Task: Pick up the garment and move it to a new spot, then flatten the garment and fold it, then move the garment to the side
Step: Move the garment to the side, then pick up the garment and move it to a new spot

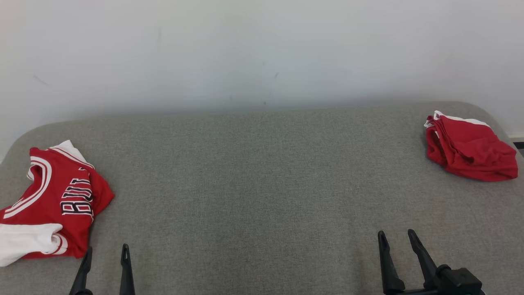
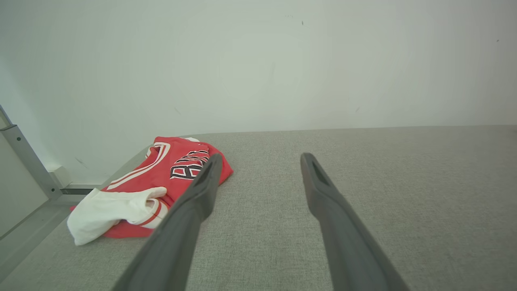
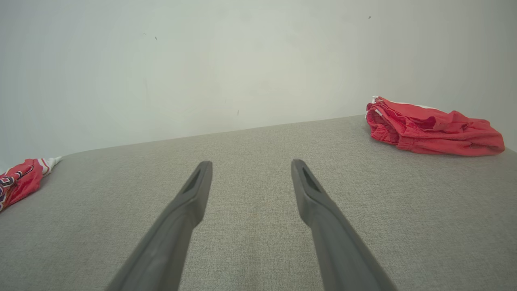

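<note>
A red garment (image 1: 470,149) with white trim lies bunched at the far right of the grey surface, and it appears again in the right wrist view (image 3: 432,127). A red and white jersey (image 1: 53,205) with black lettering lies crumpled at the left edge, also seen in the left wrist view (image 2: 161,182). My left gripper (image 1: 107,248) is open at the lower left, just right of the jersey, holding nothing (image 2: 261,157). My right gripper (image 1: 396,232) is open at the lower right, well in front of the bunched garment, with nothing between its fingers (image 3: 251,163).
The grey fabric surface (image 1: 254,184) has rounded far corners and ends at a pale wall (image 1: 262,49). Wide bare cloth stretches between the two garments. A metal frame rail (image 2: 24,161) runs beside the left edge.
</note>
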Controlling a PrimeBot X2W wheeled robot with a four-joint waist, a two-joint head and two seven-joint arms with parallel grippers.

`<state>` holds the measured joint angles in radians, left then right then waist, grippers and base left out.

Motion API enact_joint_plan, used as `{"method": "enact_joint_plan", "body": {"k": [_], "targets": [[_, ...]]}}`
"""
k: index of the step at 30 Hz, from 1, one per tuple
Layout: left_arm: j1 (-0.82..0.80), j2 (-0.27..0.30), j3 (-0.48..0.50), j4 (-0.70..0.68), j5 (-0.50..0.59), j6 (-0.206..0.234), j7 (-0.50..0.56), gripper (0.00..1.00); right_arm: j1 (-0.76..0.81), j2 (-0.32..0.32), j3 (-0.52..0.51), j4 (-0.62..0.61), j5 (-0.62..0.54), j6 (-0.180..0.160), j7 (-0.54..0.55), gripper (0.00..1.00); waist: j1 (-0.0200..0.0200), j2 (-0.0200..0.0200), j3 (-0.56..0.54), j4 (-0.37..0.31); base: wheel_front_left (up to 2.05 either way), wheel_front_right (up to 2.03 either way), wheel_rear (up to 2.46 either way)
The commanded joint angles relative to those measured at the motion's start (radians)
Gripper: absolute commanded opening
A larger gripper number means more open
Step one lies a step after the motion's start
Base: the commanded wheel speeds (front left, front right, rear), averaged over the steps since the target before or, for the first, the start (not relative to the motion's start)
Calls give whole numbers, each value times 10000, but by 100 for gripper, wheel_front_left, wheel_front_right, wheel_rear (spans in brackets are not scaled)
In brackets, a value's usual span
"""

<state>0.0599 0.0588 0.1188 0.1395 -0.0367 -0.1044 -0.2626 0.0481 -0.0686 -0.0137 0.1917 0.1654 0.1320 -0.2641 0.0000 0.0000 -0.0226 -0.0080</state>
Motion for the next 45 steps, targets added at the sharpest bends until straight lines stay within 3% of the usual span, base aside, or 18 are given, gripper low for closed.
{"method": "enact_joint_plan", "body": {"k": [1,12,19,39,45], "targets": [[58,61,6,34,55,35,-32,100,115,59,-30,-41,-72,-27,0,100,0,0,0,18,0,0,0],[30,87,-42,99,33,53,-32,100,214,98,-115,56,-142,-27,0,100,0,0,-29,89,0,0,0],[-20,106,-96,178,14,61,-32,100,282,110,-60,83,-139,-27,0,100,0,0,-62,489,0,0,0],[-31,351,-94,260,-79,147,-32,100,367,186,-46,285,-17,-27,0,100,0,0,132,3493,0,0,0],[55,353,-2,365,-193,207,-32,100,275,193,-12,276,-117,-27,0,100,0,0,192,4002,0,0,0]]}}
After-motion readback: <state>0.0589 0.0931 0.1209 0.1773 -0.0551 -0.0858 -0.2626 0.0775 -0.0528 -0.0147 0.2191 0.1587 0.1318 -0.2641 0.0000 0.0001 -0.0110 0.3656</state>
